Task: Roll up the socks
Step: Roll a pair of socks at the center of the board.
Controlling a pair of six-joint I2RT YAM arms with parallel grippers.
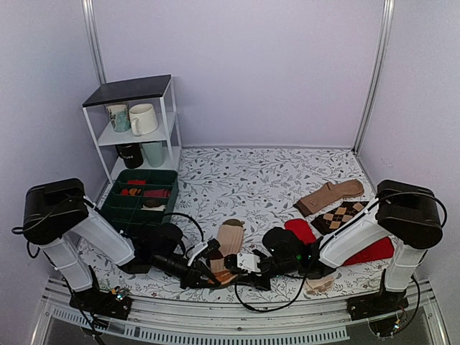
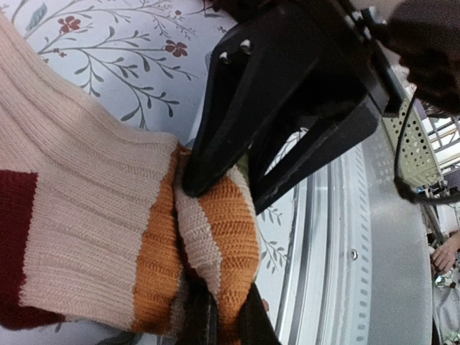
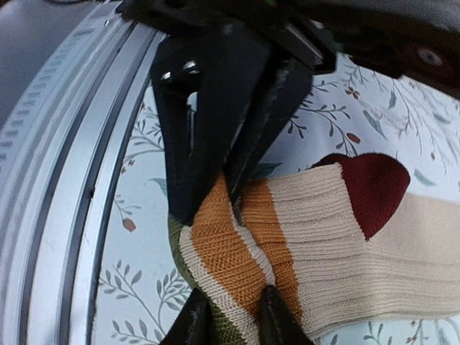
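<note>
Top view: two arms are reaching inward along the near edge of a floral-print table [image 1: 244, 180]. The socks [image 1: 230, 241], tan knit, are lying flat between the arms, cuff end toward the near edge. The left gripper [image 1: 210, 273] and right gripper [image 1: 233, 264] are meeting nose to nose at that cuff. Counting the rest:

- two patches of bright red socks [image 1: 300, 230]
- one argyle patch [image 1: 338, 215]
- one plain brown sock [image 1: 332, 195]
- one green divided bin [image 1: 144, 173]
- one shelf unit [image 1: 129, 90] carrying four mugs [image 1: 144, 118]

Left wrist view: the left gripper's fingers are sitting almost together, pinching the orange-striped cuff at the bottom of the picture. The other gripper's black fingers are straddling a raised fold of the same cuff just beyond. Tan ribbing and a maroon patch are stretching away to the left.

Right wrist view: the right gripper's jaws are standing part-way closed on the cuff, with orange, cream and green stripes filling the gap and touching both fingers. I cannot tell whether one sock or a stacked pair is lying here — the layers are overlapping.

The risks, as I judge them: both grips are crowding one small fold, so the fingers could be clashing or pulling fabric from each other. The cuff is also lying near the metal rail, where a loose roll might be unravelling or sliding off.
</note>
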